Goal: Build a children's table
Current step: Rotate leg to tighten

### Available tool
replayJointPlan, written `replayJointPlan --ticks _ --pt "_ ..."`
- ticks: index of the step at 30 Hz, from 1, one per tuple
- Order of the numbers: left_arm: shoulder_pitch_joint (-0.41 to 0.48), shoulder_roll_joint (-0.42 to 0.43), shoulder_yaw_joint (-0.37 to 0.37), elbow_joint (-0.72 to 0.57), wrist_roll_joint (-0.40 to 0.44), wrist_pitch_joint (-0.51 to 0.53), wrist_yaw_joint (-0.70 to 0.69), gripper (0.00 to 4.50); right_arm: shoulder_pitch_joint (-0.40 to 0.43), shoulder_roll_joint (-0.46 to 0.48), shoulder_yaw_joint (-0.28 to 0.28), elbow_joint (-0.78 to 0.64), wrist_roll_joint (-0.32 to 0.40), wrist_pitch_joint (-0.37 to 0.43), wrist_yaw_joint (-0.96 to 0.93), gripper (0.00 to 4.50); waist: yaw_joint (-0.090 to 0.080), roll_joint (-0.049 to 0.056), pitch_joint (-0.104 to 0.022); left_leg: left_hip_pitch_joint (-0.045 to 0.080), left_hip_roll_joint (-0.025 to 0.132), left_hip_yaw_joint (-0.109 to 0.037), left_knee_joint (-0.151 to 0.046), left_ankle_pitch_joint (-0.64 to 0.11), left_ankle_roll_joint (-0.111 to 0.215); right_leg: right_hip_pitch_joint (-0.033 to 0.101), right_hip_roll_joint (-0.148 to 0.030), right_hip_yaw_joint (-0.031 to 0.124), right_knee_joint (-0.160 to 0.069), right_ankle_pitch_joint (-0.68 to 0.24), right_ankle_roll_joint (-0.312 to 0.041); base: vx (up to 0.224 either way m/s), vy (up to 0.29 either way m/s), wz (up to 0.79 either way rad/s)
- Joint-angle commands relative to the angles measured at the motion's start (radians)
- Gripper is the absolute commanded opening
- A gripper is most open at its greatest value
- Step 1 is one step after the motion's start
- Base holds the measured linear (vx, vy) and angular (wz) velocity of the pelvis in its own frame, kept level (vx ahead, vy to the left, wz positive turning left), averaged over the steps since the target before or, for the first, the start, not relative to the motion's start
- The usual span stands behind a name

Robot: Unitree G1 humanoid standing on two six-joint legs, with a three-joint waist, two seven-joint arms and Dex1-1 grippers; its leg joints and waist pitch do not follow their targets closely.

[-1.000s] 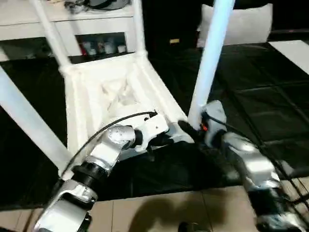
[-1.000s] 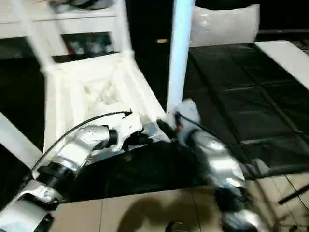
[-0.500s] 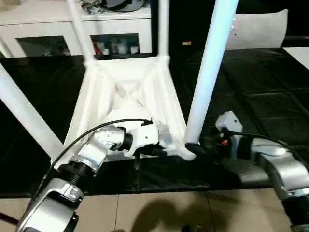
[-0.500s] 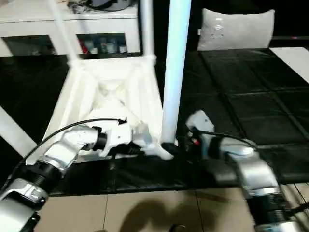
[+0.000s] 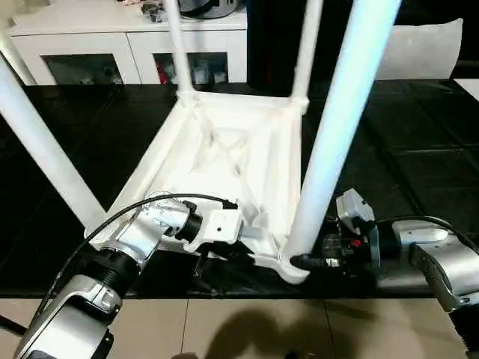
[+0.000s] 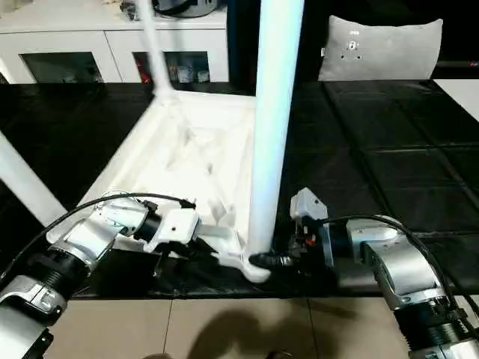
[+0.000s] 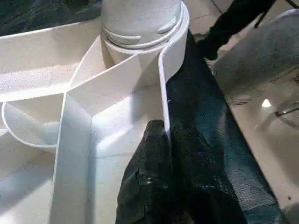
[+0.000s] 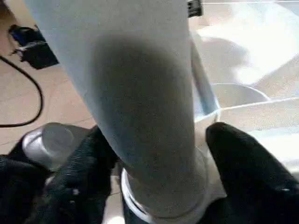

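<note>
Table [image 5: 224, 161] upside down on black mat [image 5: 404, 149], legs [image 5: 340, 134] pointing upward.

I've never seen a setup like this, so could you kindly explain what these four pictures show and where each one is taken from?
This is a humanoid robot with two silver arms, each ending in black jaws. Two pictures come from cameras on its head, looking down over its forearms; the other two come from cameras on its wrists. A white children's table lies upside down on a black mat, its legs pointing up. The left gripper is shut on a thin rib at the table's near rim. The right gripper has its jaws on either side of the nearest leg, just above its corner socket. Behind stand a white cabinet and a grey chair back.
</note>
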Motion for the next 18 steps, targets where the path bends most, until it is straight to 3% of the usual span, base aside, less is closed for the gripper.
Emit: replayJointPlan --ticks 1,10,13,14,16,17,18 --pt "-0.024 -0.004 -0.033 -0.023 0.011 -0.03 -0.045 0.0 -0.006 -0.002 0.006 -0.03 0.008 0.009 0.014 2.91 -0.004 -0.024 -0.07 -0.012 0.011 0.019 -0.076 -0.177 0.092 0.069 -0.03 0.038 -0.063 -0.436 -0.132 0.0 0.0 0.0" --pt "-0.027 -0.004 -0.032 -0.012 0.004 -0.025 -0.053 0.0 0.005 -0.001 0.004 -0.048 0.034 0.034 0.02 2.18 -0.003 -0.025 -0.071 -0.012 0.01 0.019 -0.076 -0.164 0.091 0.069 -0.029 0.039 -0.062 -0.425 -0.13 0.0 0.0 0.0" --pt "-0.018 -0.01 -0.014 -0.017 0.004 0.029 -0.014 0.0 0.018 0.02 -0.016 -0.064 0.05 0.057 -0.027 2.1 -0.002 -0.024 -0.071 -0.011 0.01 0.02 -0.076 -0.161 0.091 0.068 -0.029 0.039 -0.062 -0.426 -0.131 0.0 0.0 0.0" --pt "-0.012 -0.012 -0.004 -0.026 0.015 0.089 0.03 0.0 0.026 0.05 -0.032 -0.07 0.037 0.073 -0.108 2.1 -0.005 -0.02 -0.068 -0.011 0.008 0.02 -0.077 -0.168 0.082 0.068 -0.028 0.039 -0.065 -0.442 -0.124 0.0 0.0 0.0" --pt "-0.008 -0.025 0.01 -0.038 0.005 0.131 0.058 0.0 0.022 0.081 -0.036 -0.059 -0.01 0.064 -0.2 2.1 -0.011 -0.021 -0.064 -0.011 0.004 0.019 -0.078 -0.196 0.064 0.066 -0.029 0.034 -0.072 -0.504 -0.103 0.0 0.0 0.0" --pt "-0.007 -0.026 0.011 -0.038 0.005 0.133 0.059 0.0 0.022 0.083 -0.036 -0.058 -0.013 0.063 -0.205 2.09 -0.018 -0.023 -0.063 -0.01 -0.002 0.018 -0.077 -0.214 0.055 0.064 -0.026 0.028 -0.082 -0.556 -0.076 0.0 0.0 0.0" --pt "0.0 -0.045 0.025 -0.06 -0.007 0.187 0.094 0.0 0.007 0.132 -0.045 -0.035 -0.065 0.068 -0.331 2.06 -0.025 -0.021 -0.059 -0.009 -0.006 0.017 -0.074 -0.236 0.05 0.061 -0.025 0.023 -0.09 -0.601 -0.053 0.0 0.0 0.0"
